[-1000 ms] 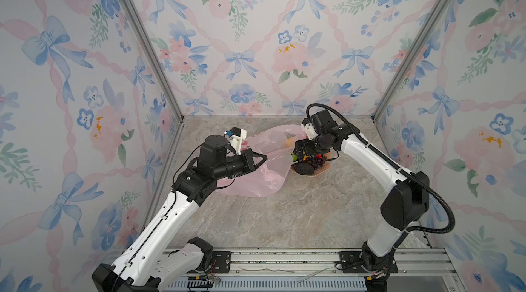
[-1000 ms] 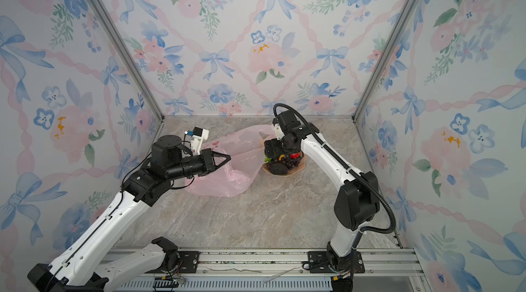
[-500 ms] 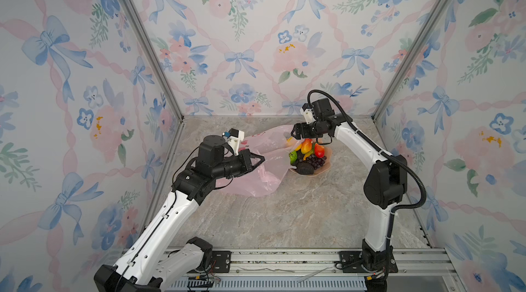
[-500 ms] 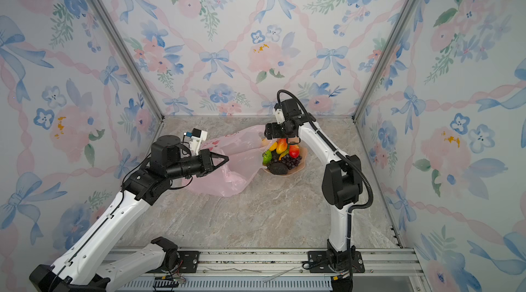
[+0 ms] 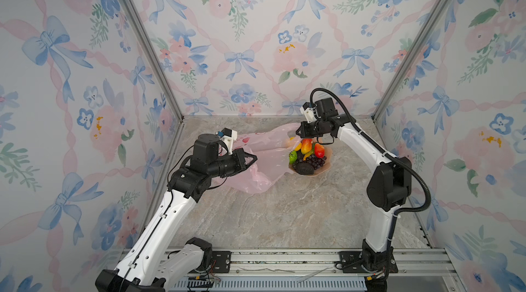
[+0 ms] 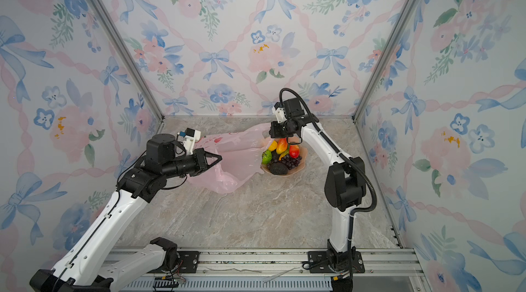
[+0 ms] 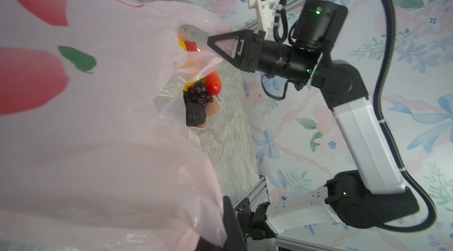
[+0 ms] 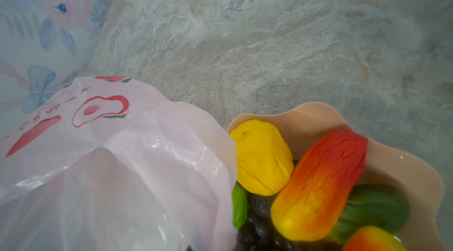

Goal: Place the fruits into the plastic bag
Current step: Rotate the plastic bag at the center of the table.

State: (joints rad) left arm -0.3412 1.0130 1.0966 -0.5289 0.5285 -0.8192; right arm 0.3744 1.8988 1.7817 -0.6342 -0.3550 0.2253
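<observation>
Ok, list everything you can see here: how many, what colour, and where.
plastic bag: one, translucent pink with red prints, between the arms.
dish: one, peach, scalloped, beside the bag.
yellow fruit: one, yellow, in the dish.
mangoes: two, red-orange-yellow, in the dish.
kiwi half: one, green, in the dish.
dark green fruit: one, in the dish.
grapes: one bunch, dark purple, in the dish.
bumpy piece: one visible, black, in the dish.
table: one, grey marble.
left fingers: black, shut on the bag.
right fingers: black, shut on the bag's edge, above the dish.
</observation>
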